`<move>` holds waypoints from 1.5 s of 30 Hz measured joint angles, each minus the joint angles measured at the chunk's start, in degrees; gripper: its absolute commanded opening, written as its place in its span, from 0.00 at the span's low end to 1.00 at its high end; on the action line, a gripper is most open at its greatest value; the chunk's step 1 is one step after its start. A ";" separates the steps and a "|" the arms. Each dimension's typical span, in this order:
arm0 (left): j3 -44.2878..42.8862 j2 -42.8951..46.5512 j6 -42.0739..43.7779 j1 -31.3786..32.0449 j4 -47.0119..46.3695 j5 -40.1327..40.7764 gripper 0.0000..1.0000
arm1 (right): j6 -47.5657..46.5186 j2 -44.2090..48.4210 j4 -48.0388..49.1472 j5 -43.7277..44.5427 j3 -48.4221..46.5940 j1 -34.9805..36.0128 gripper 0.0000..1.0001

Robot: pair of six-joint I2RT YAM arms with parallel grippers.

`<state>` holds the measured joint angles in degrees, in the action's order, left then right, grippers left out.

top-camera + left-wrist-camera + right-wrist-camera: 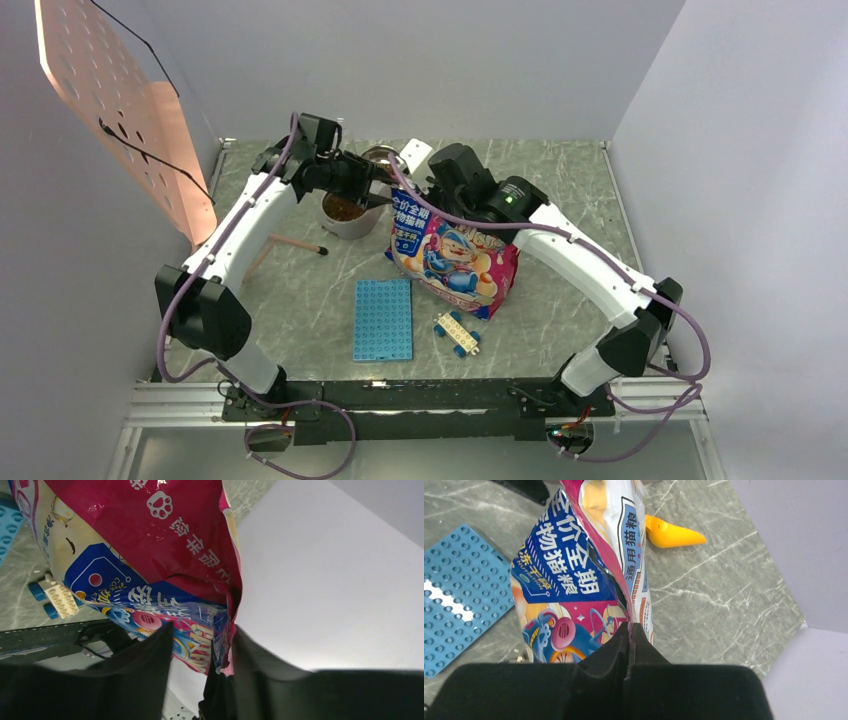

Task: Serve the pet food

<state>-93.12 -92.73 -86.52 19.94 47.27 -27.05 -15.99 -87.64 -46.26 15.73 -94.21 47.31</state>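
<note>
The pet food bag (455, 255), glossy pink, white and blue with a cartoon print, stands upright mid-table. My right gripper (630, 625) is shut on the bag's pink top edge (621, 587), seen from above near the bag's top (432, 192). My left gripper (202, 630) is open at the other side of the top. The bag's torn edge (227, 630) hangs between its fingers, close against the right finger (260, 665). Brown pet food (343, 207) fills the near white bowl (350, 226), just left of the bag.
A yellow scoop (669, 534) lies behind the bag. A blue studded baseplate (383, 318) and a small white-and-blue block toy (458, 332) lie in front of it. A thin wooden stick (290, 243) lies to the left. A steel cup (378, 155) sits farther back.
</note>
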 measured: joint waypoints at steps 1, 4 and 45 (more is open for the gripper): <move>0.87 0.46 -0.15 0.20 -0.39 0.28 0.58 | 0.00 -0.55 -0.96 0.02 -0.96 0.09 0.00; 2.16 0.96 -0.79 2.01 -1.99 1.14 0.61 | 0.00 -1.81 -2.95 0.11 -2.95 0.74 0.00; -9.20 -7.30 2.91 3.89 7.21 -4.87 0.00 | -3.10 0.24 5.84 8.17 5.44 5.31 0.00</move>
<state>-102.32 -100.03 -83.61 23.83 54.48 -31.92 -19.09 -87.39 -40.42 23.90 -88.77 52.62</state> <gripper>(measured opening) 0.021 0.014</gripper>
